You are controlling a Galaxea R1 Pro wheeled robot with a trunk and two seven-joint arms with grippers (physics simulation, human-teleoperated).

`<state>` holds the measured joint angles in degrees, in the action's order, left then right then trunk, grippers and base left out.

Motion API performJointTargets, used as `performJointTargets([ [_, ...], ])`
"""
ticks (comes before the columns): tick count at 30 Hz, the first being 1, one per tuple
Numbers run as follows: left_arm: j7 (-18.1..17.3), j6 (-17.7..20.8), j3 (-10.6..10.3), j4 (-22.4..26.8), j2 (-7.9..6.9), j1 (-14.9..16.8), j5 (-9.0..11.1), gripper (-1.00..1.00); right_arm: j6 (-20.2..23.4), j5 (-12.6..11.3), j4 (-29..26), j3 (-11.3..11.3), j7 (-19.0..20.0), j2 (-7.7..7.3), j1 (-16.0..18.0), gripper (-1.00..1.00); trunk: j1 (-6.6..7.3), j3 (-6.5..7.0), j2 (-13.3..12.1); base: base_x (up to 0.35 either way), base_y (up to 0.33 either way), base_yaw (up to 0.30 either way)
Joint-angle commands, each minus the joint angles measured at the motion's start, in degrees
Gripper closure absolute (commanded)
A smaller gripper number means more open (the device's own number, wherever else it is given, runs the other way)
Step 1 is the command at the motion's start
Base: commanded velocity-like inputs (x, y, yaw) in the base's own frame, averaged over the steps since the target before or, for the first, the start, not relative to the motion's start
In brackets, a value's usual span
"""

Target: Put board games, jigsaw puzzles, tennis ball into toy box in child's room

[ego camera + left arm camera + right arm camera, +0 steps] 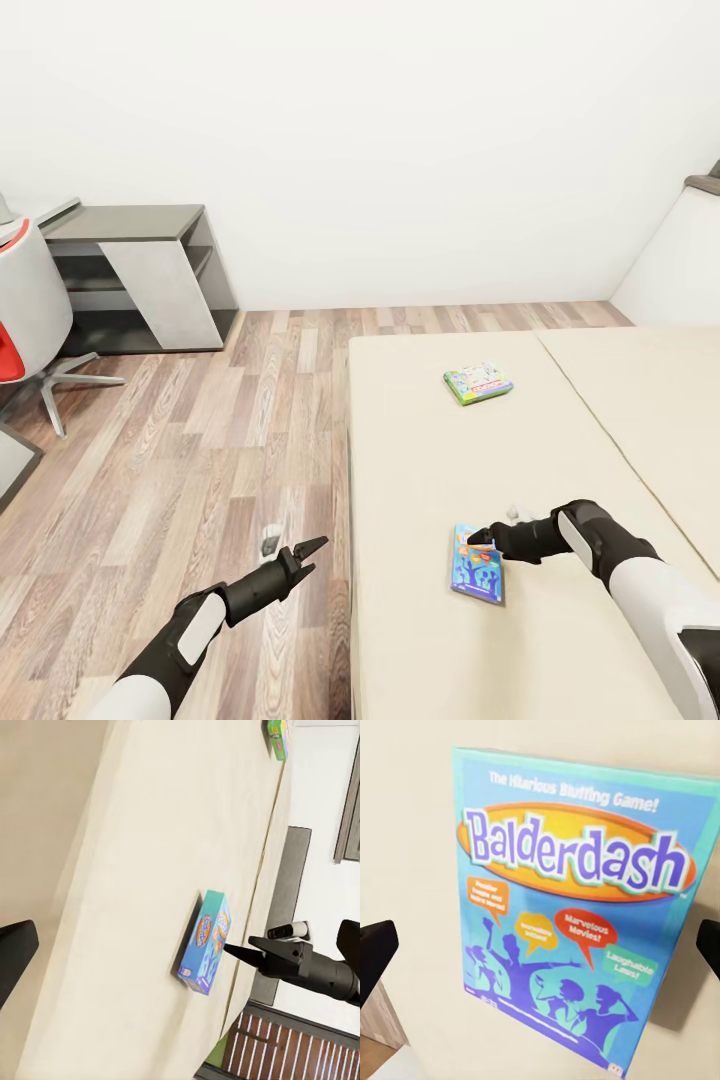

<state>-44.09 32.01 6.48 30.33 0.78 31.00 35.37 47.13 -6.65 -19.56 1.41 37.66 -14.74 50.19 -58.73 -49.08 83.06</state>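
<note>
The right gripper (480, 541) reaches inward with its jaws spread wide, while the left gripper (308, 553) hangs forward, fingers parted.

The Balderdash box (577, 907) looks like printed cardboard with a smooth, faintly glossy face in blue, orange and purple. The second game box (478, 383), at the centre right of the head view, has the same smooth printed-card look in green and white. The bed (420, 480) beneath them is a matt cream cloth mattress with an even, soft-looking surface. The floor (200, 450) on the left is wood plank with visible grain and a low satin sheen. The side cabinet (140, 275) at the upper left is matt dark-grey and pale-grey board. The right gripper (478, 540) and left gripper (312, 552) are matt black plastic.
</note>
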Motion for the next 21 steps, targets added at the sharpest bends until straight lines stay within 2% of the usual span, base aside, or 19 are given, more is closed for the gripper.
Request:
performJointTargets([
  [1, -0.1, 0.4, 0.3, 0.0, 0.05, 0.0, 0.1, -1.00, 0.4, -0.6, 0.0, 0.2, -0.2, -0.03, 0.0, -1.00, 0.00, -0.04, 0.0, 0.000, 0.000, 0.000],
  [10, -0.2, 0.4, 0.3, 0.0, 0.03, 0.0, 0.1, -1.00, 0.4, -0.6, 0.0, 0.2, -0.5, 0.04, 0.0, -1.00, 0.00, -0.04, 0.0, 0.000, 0.000, 0.000],
  [21, -0.2, 0.4, 0.3, 0.0, 0.02, 0.0, 0.1, -1.00, 0.5, -0.6, 0.0, 0.1, -4.9, 0.30, 0.0, -1.00, 0.00, -0.04, 0.0, 0.000, 0.000, 0.000],
])
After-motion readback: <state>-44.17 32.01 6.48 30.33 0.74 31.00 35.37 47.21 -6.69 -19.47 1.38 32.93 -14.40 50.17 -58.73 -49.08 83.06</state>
